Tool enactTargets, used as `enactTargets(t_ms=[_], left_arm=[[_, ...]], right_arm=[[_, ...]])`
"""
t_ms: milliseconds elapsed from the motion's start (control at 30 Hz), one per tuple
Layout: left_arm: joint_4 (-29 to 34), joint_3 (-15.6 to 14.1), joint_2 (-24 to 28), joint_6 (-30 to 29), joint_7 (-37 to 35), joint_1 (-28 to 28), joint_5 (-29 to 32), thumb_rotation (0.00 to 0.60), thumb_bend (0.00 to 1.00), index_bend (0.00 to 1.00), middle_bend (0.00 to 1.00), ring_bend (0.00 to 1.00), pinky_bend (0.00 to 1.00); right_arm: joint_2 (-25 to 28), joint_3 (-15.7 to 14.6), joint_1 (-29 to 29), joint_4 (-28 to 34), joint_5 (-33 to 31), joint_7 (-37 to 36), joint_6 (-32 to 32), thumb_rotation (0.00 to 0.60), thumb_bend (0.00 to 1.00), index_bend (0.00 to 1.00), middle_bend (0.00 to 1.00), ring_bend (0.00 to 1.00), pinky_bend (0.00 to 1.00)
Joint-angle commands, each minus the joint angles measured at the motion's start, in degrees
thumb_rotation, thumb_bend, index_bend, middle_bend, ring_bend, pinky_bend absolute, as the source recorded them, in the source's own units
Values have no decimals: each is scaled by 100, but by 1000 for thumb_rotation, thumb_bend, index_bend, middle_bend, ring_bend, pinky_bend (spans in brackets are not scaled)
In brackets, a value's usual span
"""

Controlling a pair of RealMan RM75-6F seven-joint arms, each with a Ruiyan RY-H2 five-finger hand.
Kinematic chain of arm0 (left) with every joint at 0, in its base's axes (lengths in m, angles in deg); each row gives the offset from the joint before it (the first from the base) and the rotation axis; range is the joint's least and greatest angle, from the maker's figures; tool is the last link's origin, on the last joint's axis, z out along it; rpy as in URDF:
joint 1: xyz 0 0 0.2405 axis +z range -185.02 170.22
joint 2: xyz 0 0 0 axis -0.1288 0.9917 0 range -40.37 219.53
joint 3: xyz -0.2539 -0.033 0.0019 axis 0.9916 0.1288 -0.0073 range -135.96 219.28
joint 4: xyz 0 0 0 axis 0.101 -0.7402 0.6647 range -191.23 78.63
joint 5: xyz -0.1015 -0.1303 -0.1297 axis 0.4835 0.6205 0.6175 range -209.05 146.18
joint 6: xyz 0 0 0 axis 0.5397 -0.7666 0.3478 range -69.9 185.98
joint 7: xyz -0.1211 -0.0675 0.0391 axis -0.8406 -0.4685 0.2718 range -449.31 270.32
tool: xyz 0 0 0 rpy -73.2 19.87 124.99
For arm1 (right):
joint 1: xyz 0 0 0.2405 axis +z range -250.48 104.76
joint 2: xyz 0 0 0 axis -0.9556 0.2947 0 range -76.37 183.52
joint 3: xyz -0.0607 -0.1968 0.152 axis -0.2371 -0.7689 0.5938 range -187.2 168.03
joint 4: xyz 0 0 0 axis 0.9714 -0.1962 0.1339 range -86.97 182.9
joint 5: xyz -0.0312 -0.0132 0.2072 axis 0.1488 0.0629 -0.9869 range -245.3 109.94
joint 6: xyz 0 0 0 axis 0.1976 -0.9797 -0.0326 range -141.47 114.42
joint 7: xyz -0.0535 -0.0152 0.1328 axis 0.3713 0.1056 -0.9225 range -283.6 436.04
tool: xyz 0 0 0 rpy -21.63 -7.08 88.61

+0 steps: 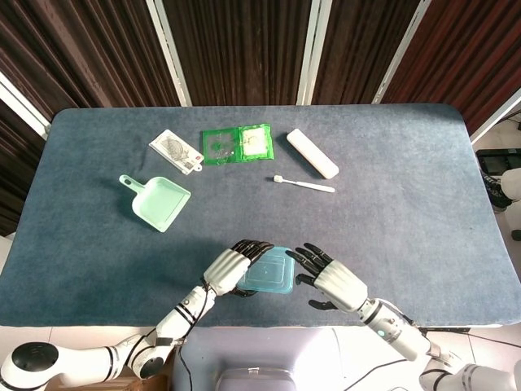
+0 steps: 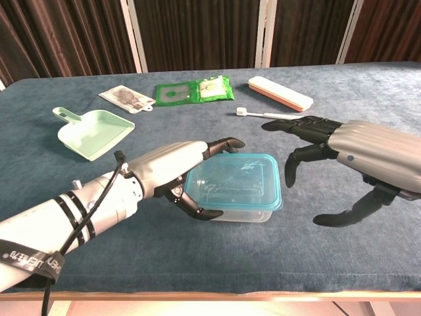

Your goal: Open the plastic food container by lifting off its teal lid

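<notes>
The left hand was clamped around the left end of the container, upper fingers hooked over the far-left corner of the teal lid and a lower finger curled in low against the clear wall, so it held the box and looked to be bracing it in place. The right hand hung just beside the container's right side with its fingers spread wide and nothing in them; from the chest view the fingertips were near the lid's right edge but apart from it. My judgement: the step in hand was bringing the right hand onto the lid. To do it well, the right fingers would need to catch under the lid's right rim rather than press on top, and peel upward from one corner while the left hand shifted its grip down onto the clear base, since fingers lying over the lid would fight the lift. A straight pull risked dragging the whole box off the table. The container sat at the near edge of the blue table, between the two hands, well apart from the green dustpan, toothbrush, white case and packets farther back. It was a shallow rounded rectangle, clear-walled, lid translucent teal with a raised border, still fully seated. I could not tell whether anything was inside.
</notes>
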Motion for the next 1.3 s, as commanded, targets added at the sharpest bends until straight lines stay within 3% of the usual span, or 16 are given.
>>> enactTargets(t_ms=[33, 467, 800, 1300], left_arm=[[-11, -12, -21, 8, -2, 4, 0, 600, 275, 42, 716, 511, 635], [-143, -14, -155, 56, 17, -10, 14, 600, 276, 43, 716, 511, 635], [-123, -26, -146, 53, 25, 11, 11, 600, 276, 42, 720, 514, 639], [-62, -57, -88, 70, 29, 36, -2, 600, 284, 42, 730, 525, 650]], right_arm=[[-188, -24, 100, -164, 7, -93, -91, 600, 311, 567, 41, 0, 0], [-596, -106, 328, -440, -308, -235, 85, 600, 311, 599, 62, 0, 0], [-837, -117, 411, -524, -439, 109, 115, 600, 316, 631, 77, 0, 0], [-893, -106, 488, -482, -642, 220, 68, 600, 346, 661, 98, 0, 0]])
